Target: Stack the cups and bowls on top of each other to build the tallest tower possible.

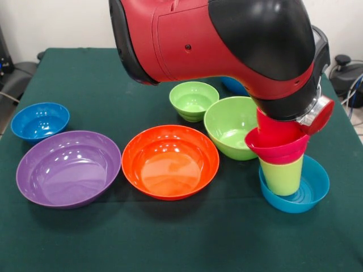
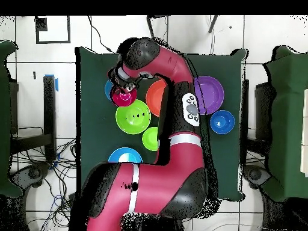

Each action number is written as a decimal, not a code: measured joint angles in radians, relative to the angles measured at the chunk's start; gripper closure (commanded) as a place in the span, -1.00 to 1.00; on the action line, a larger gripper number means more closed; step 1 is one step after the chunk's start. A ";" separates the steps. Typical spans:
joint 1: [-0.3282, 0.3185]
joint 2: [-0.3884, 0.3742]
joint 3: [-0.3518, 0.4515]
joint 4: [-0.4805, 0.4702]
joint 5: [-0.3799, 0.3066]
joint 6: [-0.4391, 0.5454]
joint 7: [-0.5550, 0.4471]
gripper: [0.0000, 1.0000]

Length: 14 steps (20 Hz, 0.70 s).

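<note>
Right now the tower stands at the edge of the green table, and everything else can be placed from it. At its base sits a teal-blue bowl; a lime-green cup stands upright inside that bowl, a small red bowl rests on the cup's rim, slightly tilted, and a red cup rises out of the red bowl. The arm comes down over the tower, and its wrist covers the top of the red cup, so the gripper is hidden behind the wrist in the front view and too small to read from overhead; I cannot tell whether the jaws are open, closed or gripping the cup.

Just beside the tower, nearly touching its red bowl in the front view, lies a large lime-green bowl. Beyond that bowl sits a small ribbed lime-green bowl. An orange bowl lies near the tower on the same side, with a purple bowl just past the orange one and a small blue bowl farthest from the tower. Behind the tower, a sliver of another blue bowl shows under the arm.
</note>
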 measured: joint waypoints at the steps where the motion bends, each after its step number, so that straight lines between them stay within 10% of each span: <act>1: 0.000 0.001 0.000 -0.002 0.001 0.000 0.000 1.00; 14: 0.000 0.004 0.000 -0.017 0.001 0.000 0.000 1.00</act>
